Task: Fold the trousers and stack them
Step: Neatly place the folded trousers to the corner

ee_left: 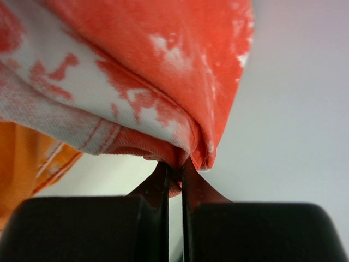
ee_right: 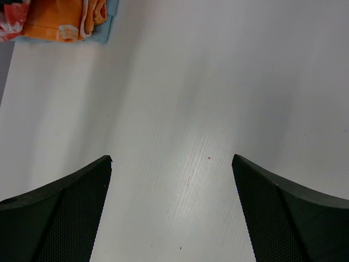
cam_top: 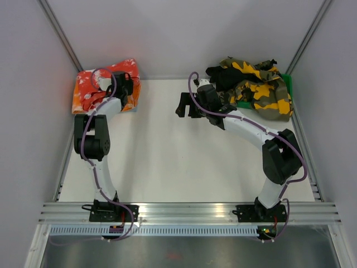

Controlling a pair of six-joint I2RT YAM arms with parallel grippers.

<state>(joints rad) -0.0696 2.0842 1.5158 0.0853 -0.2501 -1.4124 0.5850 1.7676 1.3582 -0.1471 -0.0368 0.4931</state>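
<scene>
Overhead, the left arm reaches into the far-left corner of the worktop [cam_top: 167,156], where the red trousers [cam_top: 89,89] lie folded, white splotches showing. The left tool [cam_top: 124,85] sits on their right side. An orange pair [cam_top: 133,100] peeks out at the right edge of that stack. The right tool [cam_top: 188,107] hangs over bare worktop near the middle, its 2 fingers apart. Behind it, at the far right, a camouflage pair [cam_top: 265,92] and a black pair [cam_top: 223,78] lie heaped together, with a green edge [cam_top: 286,84] just beside them.

From the left wrist, the left tool [ee_left: 174,169] is pressed almost together, pinching a folded edge of the red trousers [ee_left: 163,65], which bulge above the fingers. The orange pair [ee_left: 27,164] shows at the lower left.

From the right wrist, the right tool [ee_right: 172,158] is spread wide with nothing between its 2 fingers but white worktop [ee_right: 218,82]. In the top-left corner the orange pair [ee_right: 60,19] lies on a pale blue layer [ee_right: 109,24], and a scrap of the red trousers [ee_right: 11,16] sits at the frame's edge.
</scene>
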